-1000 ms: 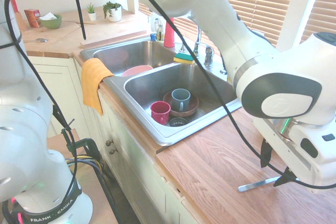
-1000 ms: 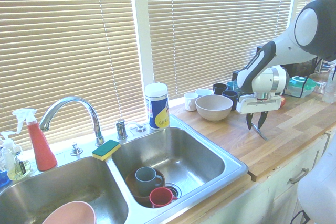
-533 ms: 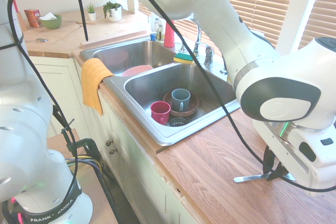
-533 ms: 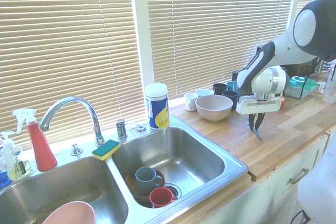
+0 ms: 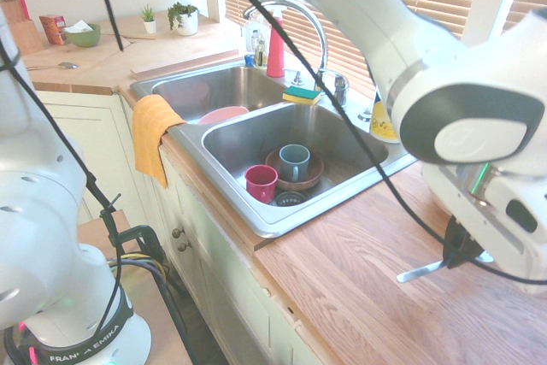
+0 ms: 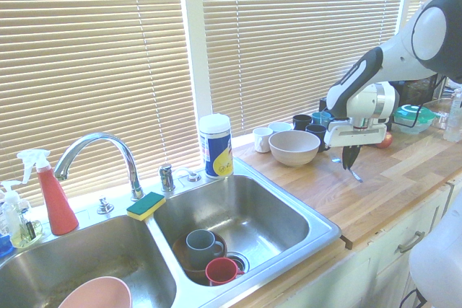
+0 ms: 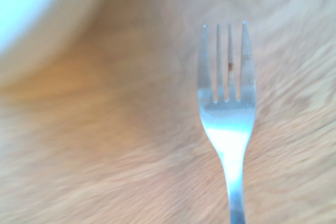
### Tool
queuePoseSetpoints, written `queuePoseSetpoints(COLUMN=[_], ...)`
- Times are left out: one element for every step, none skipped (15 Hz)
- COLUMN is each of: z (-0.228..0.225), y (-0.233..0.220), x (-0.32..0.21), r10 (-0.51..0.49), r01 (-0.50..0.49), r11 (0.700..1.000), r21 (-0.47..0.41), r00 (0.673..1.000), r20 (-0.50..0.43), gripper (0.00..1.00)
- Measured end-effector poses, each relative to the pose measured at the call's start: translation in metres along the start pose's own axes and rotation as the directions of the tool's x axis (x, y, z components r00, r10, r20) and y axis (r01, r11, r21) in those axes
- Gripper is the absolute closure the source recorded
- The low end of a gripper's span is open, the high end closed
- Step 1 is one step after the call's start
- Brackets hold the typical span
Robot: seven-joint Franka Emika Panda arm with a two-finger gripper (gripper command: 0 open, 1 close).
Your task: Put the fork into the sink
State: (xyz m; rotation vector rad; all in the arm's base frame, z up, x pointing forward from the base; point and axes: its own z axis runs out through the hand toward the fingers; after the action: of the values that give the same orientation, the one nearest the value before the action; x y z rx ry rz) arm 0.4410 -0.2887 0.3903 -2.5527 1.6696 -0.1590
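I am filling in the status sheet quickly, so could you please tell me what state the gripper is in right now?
Gripper: closed on the fork, holding it just above the wooden counter.

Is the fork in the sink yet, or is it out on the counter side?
Out. The fork is clamped by the gripper above the wooden countertop, beside the sink.

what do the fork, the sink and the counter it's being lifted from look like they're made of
Fork: looks like polished metal, probably steel; silver with a bright glare on the neck.
Sink: brushed stainless steel by the look; dull grey sheen, soft reflections.
Counter: wood or wood-look, with plank seams and visible grain; solid or veneer can't be told.
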Motion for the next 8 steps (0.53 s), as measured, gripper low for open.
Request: queuePoseSetpoints(z=[-0.03,-0.061,-0.089,-0.109,-0.119,-0.12,-0.115,-0.107], y=[-0.007,-0.017,-0.034,-0.054,-0.076,-0.1,-0.124,-0.143], x=[-0.01,-0.028,-0.056,-0.094,-0.141,-0.194,-0.248,-0.287], r10=[-0.022,-0.063,-0.116,-0.167,-0.217,-0.26,-0.299,-0.322], r01=[0.022,0.063,0.116,0.167,0.217,0.26,0.299,0.323], r11=[0.999,0.997,0.991,0.983,0.974,0.963,0.953,0.945], r21=[0.025,0.048,0.065,0.074,0.072,0.067,0.056,0.049], r00=[1.0,0.998,0.993,0.986,0.976,0.966,0.954,0.947], r20=[-0.002,-0.005,-0.008,-0.008,-0.008,-0.009,-0.01,-0.014], gripper=[1.0,1.0,1.0,1.0,1.0,1.0,1.0,1.0])
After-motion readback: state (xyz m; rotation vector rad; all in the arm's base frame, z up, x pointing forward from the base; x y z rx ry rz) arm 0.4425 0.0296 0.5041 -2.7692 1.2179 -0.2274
